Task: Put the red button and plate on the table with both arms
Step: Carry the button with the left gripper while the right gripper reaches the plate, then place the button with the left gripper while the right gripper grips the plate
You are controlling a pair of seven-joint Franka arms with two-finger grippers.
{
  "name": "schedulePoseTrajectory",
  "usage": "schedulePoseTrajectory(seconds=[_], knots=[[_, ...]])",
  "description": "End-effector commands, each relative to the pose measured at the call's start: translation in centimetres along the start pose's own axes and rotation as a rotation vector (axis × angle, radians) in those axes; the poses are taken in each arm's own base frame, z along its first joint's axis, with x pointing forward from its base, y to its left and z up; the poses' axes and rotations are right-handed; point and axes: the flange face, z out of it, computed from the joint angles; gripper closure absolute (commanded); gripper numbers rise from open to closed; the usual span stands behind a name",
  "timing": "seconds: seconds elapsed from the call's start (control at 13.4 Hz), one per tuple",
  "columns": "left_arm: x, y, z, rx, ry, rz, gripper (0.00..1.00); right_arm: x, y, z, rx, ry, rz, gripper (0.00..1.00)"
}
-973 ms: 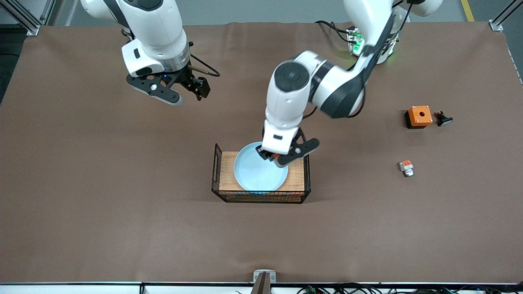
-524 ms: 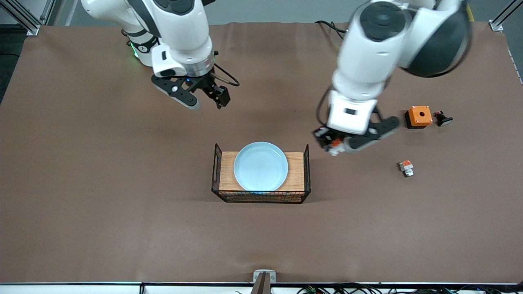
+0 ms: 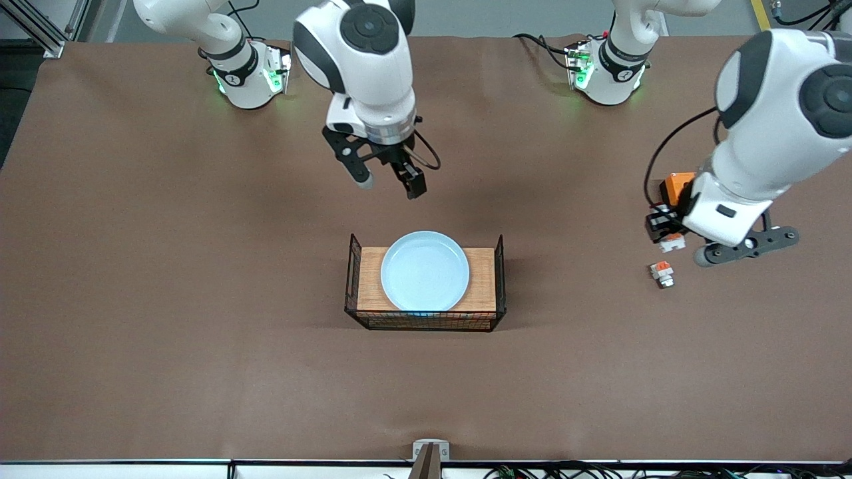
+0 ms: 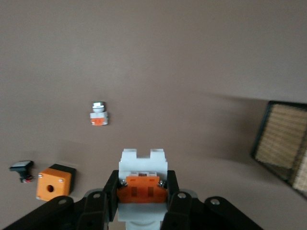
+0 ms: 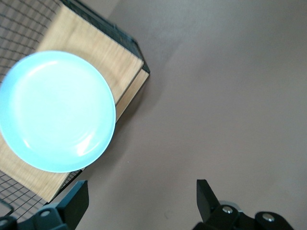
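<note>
High front camera, two downward wrist cameras

- The table (image 3: 166,299) is covered in a plain matte brown sheet.
- The plate (image 3: 425,271) is pale blue, with no pattern.
- The crate (image 3: 482,279) has a light wood-grain top and black wire mesh ends.
- The red button (image 4: 142,178) is white-grey with an orange-red band.
- The shorter switch part (image 3: 661,273) is white and orange with a silver end.
- The box (image 4: 53,182) is orange with a dark hole.
- Both arms are white with black bands; the left gripper (image 4: 142,201) and right gripper (image 3: 388,178) are black.
- The bases glow green.
</note>
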Motion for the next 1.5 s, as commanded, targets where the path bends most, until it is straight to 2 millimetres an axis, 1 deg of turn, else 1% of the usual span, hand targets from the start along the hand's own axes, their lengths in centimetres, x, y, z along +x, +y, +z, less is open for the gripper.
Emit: schedulePoseTrajectory(seconds=[0.0, 0.15, 0.3, 0.45, 0.6, 0.67, 0.75, 0.82, 0.9, 0.97, 1.2, 1.35, 1.42], knots=[[-0.4, -3.7, 4.4, -0.008, -0.031, 0.03, 1.0, -1.3, -1.2, 3.3, -0.002, 0.003, 0.062, 0.01], [-0.2, -6.8, 9.6, -0.005, -0.024, 0.062, 1.0, -1.4, -2.1, 4.9, 0.033, -0.003, 0.149, 0.01], [-0.4, -9.5, 14.4, -0.012, 0.008, 0.074, 1.0, -1.3, -2.7, 7.1, 0.029, -0.002, 0.163, 0.02], [-0.2, -11.0, 19.2, -0.008, 0.019, 0.096, 1.0, -0.4, -3.4, 8.6, 0.044, -0.002, 0.204, 0.03], [0.4, -12.2, 22.4, -0.006, 0.024, 0.08, 1.0, 0.4, -3.6, 10.2, 0.026, 0.008, 0.216, 0.03], [0.6, -12.2, 23.6, -0.005, 0.03, 0.079, 0.99, 0.7, -3.8, 10.7, 0.027, 0.012, 0.211, 0.05], [0.8, -12.3, 24.4, -0.004, 0.036, 0.078, 0.99, 1.7, -4.1, 11.2, 0.034, 0.028, 0.211, 0.07], [1.0, -12.4, 25.3, -0.003, 0.038, 0.079, 0.99, 2.0, -4.2, 11.7, 0.035, 0.038, 0.208, 0.08], [1.1, -13.0, 26.1, -0.002, 0.041, 0.081, 0.99, 2.0, -4.2, 12.2, 0.031, 0.041, 0.207, 0.11], [1.4, -14.3, 26.9, -0.001, 0.044, 0.075, 0.99, 1.9, -4.2, 12.3, 0.032, 0.042, 0.205, 0.15], [2.1, -17.1, 29.3, 0.004, 0.066, 0.1, 0.99, 1.8, -4.2, 13.0, 0.021, 0.036, 0.22, 0.26], [2.4, -19.1, 30.1, 0.007, 0.065, 0.13, 0.99, 1.8, -4.2, 13.2, 0.019, 0.037, 0.22, 0.37], [2.5, -19.7, 30.4, 0.008, 0.069, 0.133, 0.99, 1.8, -4.3, 13.1, 0.019, 0.037, 0.22, 0.41]])
